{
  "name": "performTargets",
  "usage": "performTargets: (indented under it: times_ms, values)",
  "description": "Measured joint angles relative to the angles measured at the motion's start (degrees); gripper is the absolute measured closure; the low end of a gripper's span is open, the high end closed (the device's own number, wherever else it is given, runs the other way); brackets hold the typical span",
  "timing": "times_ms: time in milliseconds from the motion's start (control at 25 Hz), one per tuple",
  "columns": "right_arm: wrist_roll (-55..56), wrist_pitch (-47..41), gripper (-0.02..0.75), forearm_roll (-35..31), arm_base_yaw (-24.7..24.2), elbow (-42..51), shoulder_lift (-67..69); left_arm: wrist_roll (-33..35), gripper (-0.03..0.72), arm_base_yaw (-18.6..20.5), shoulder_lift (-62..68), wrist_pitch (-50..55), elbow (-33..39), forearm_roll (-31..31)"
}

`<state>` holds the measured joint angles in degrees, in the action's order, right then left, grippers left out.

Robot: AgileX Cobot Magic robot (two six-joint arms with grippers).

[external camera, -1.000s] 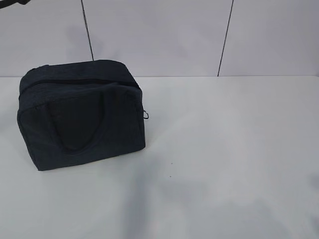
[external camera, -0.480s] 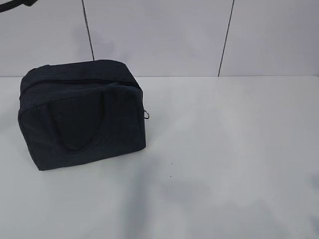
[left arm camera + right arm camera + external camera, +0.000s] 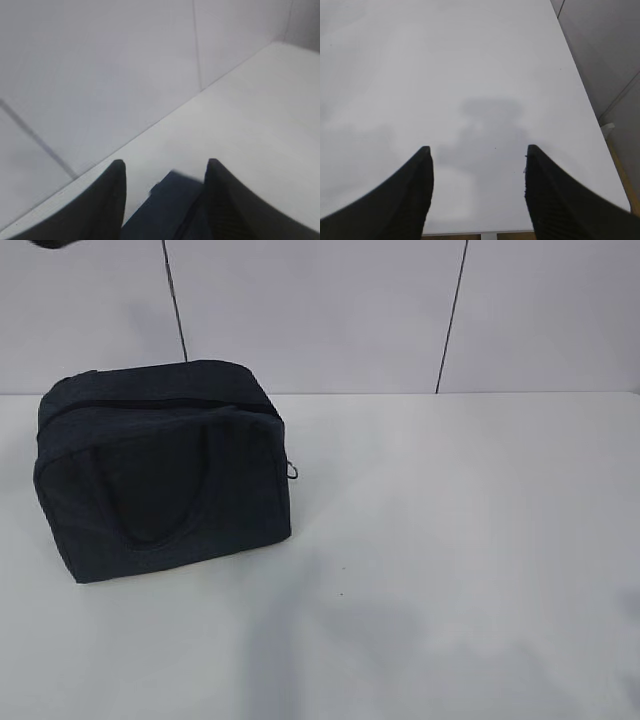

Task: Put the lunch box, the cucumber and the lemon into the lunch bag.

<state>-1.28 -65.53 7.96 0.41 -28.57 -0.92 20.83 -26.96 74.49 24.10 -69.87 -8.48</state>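
Observation:
The dark navy lunch bag [image 3: 165, 470] stands on the white table at the left, zipped shut, a loop handle on its front and a silver ring pull [image 3: 294, 470] at its right end. The lunch box, the cucumber and the lemon are out of view. My left gripper [image 3: 165, 167] is open and empty, high above the bag, whose corner [image 3: 172, 205] shows between the jaws in the left wrist view. Only a dark bit of that arm [image 3: 50, 244] shows at the top left of the exterior view. My right gripper [image 3: 477, 152] is open and empty above bare table.
The white table [image 3: 460, 540] runs to a grey panelled wall [image 3: 320, 310] behind. In the right wrist view the table's near edge [image 3: 490, 234] and right edge [image 3: 600, 120] show.
The bag has stayed put. The dark arm part at the exterior view's top left has drawn further up and almost out of the picture.

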Motion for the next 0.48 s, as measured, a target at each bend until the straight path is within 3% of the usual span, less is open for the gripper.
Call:
performTargets:
  times_ms: [80, 160, 480]
  values:
    - [0.0, 0.0, 0.288, 0.0, 0.0, 0.0, 0.0, -13.1, 0.318, 0.3, -3.9, 6.3, -0.1, 13.7]
    - [0.0, 0.0, 0.288, 0.0, 0.0, 0.0, 0.0, -18.2, 0.318, 0.8, -9.0, 10.9, -0.1, 20.1]
    - [0.0, 0.0, 0.288, 0.0, 0.0, 0.0, 0.0, -21.3, 0.318, 1.1, -30.0, 22.6, 0.3, 22.7]
